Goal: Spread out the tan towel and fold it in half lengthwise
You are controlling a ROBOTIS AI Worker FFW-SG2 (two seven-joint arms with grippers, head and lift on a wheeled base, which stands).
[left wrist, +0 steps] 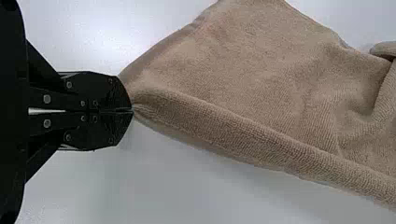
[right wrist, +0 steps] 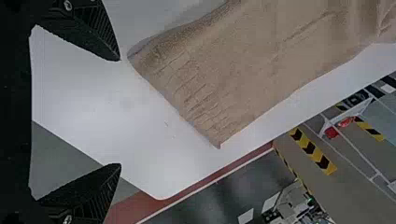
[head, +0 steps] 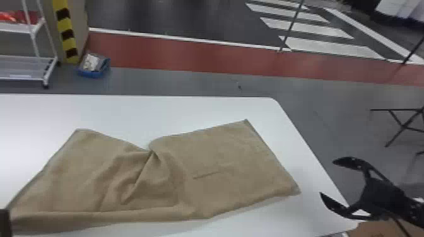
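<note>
The tan towel (head: 220,164) lies across the white table, its right part fairly flat and its middle bunched in a twisted fold. Along its near left edge runs a rolled strip. At the head view's lower left corner, part of my left gripper (head: 5,222) shows by the towel's near left corner. In the left wrist view, the left gripper (left wrist: 132,110) is shut on that corner of the towel (left wrist: 261,74). My right gripper (head: 326,178) stands open off the towel's right end, over the table's right edge. The right wrist view has the right gripper (right wrist: 119,112) with nothing between its fingers, beside a towel corner (right wrist: 187,79).
The white table (head: 189,108) has a rounded far right corner. Beyond it on the floor are a blue bin (head: 94,66) and a white wheeled rack (head: 25,67). A brown object (head: 375,229) lies beneath the right arm.
</note>
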